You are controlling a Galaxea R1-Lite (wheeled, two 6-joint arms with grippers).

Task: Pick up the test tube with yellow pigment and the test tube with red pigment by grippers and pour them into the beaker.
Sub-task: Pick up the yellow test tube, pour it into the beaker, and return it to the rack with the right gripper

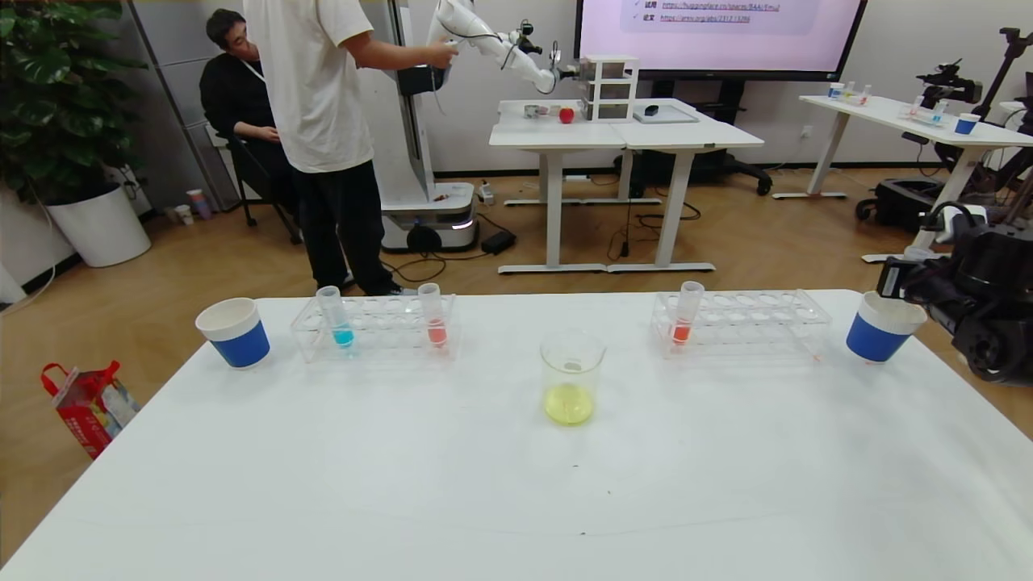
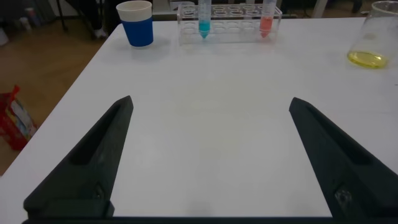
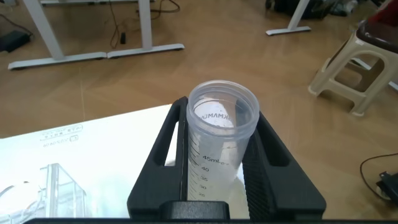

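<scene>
Only part of the right gripper (image 1: 928,278) shows in the head view, a dark mass at the table's far right edge beside a paper cup (image 1: 881,327). Its wrist view shows its fingers (image 3: 267,155) pressed against both sides of a clear graduated tube (image 3: 219,146). This tube looks emptied, so whether it is the test tube with yellow pigment is uncertain. The left gripper (image 2: 211,155) does not appear in the head view. Its own camera shows two black wedge fingers spread wide apart over bare white table (image 2: 205,93), holding nothing.

Counted: two clear plastic racks, two blue-and-white paper cups, one glass beaker (image 1: 571,377), three tubes standing. The left rack (image 1: 375,327) holds a blue-liquid tube (image 1: 335,316) and the orange-red one (image 1: 433,315). The right rack (image 1: 742,321) holds the test tube with red pigment (image 1: 686,313) at its left end. The other cup (image 1: 234,332) sits at the far left.

The beaker stands between the racks, nearer the robot, with a shallow pool of yellow liquid in its bottom. The tabletop is smooth and matte.
</scene>
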